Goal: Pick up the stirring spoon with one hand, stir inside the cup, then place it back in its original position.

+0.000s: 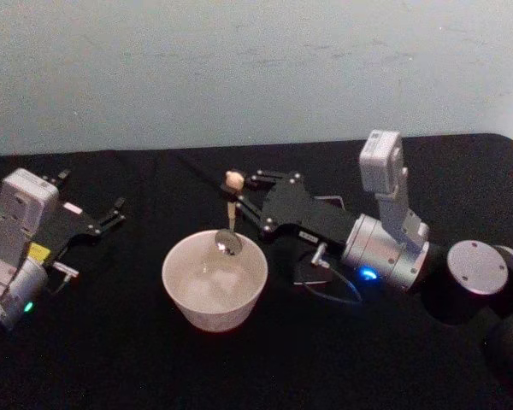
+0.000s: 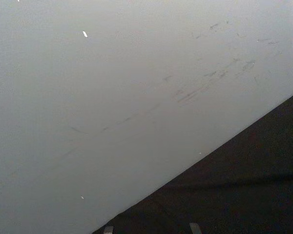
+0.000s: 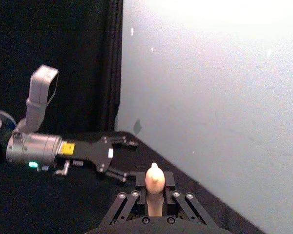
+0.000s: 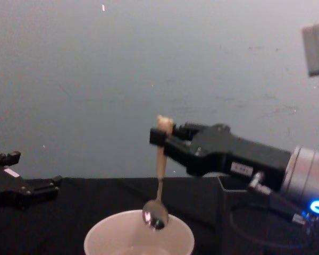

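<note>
- My right pincer (image 1: 236, 198), arm stretched level, clamps the spoon (image 1: 230, 220) by its handle.
- The spoon's bowl hangs straight below, at the cup (image 1: 214, 318) rim.
- My left pincer (image 1: 111, 213) sits released, well apart.

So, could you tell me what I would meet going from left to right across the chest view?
Open left hand, wide cream round cup, tall dark grey square holder. The bear-topped metal spoon, held by the right hand, overlaps the cup.
</note>
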`<action>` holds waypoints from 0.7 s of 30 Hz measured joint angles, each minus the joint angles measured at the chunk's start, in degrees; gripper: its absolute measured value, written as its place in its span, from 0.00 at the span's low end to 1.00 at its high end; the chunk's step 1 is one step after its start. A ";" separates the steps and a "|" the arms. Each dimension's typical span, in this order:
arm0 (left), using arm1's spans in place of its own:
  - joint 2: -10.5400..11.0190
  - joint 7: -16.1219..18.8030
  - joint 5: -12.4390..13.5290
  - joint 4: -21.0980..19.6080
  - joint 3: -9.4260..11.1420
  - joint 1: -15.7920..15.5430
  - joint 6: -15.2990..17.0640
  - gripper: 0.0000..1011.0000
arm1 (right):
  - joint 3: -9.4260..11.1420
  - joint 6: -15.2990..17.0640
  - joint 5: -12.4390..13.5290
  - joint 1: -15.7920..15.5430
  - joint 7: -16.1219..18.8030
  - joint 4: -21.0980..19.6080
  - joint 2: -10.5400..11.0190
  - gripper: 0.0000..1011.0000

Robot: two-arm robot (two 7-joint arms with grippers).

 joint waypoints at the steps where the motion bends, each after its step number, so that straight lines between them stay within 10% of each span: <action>1: 0.00 0.00 0.00 -0.01 0.00 0.00 0.00 0.99 | 0.17 -0.01 0.21 -0.07 0.02 -0.38 0.13 0.21; 21: 0.00 0.00 0.00 -0.01 0.00 0.00 0.00 0.99 | 7.59 -1.08 7.06 -1.75 -0.35 -10.07 6.00 0.21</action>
